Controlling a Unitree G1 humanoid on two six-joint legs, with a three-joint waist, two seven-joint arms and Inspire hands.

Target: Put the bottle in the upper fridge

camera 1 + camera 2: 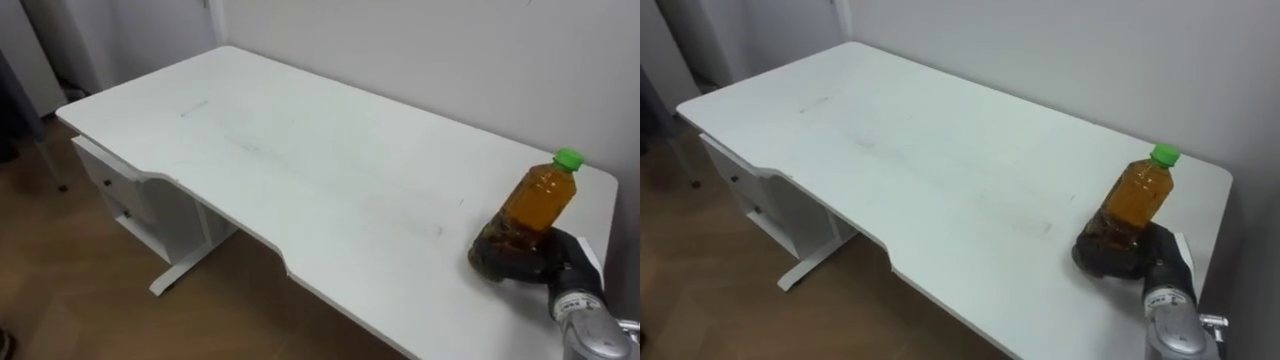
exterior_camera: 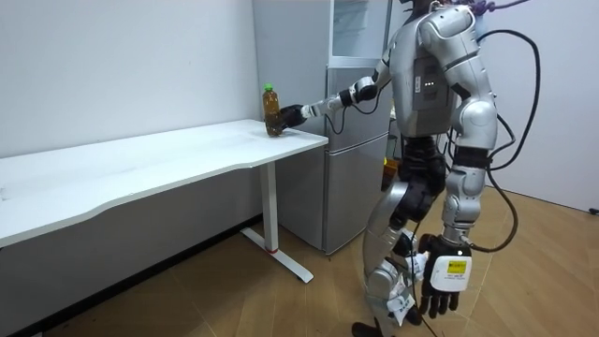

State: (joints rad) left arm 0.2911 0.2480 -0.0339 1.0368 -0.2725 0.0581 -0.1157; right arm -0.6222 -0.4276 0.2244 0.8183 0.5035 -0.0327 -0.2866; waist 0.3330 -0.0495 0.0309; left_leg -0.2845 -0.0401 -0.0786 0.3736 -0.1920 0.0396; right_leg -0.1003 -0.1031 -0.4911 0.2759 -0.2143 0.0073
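The bottle [image 1: 540, 200] is stood at the counter's [image 1: 300, 150] far right corner, its lower half clasped by the right hand [image 1: 515, 255], probably low for a steady lift. The left hand [image 2: 447, 281] is hung relaxed. The fridge [image 2: 351, 187] is set just beside the counter.

Light: even, diffuse, moderately bright indoor light from overhead. Sheen: faint, on the pale surface [image 1: 300, 170], left of the right hand [image 1: 530, 262]. Glow: amber liquid of the bottle [image 1: 541, 195], above the hand, lit through. Shadows: soft, on the floor beneath the surface's near edge.
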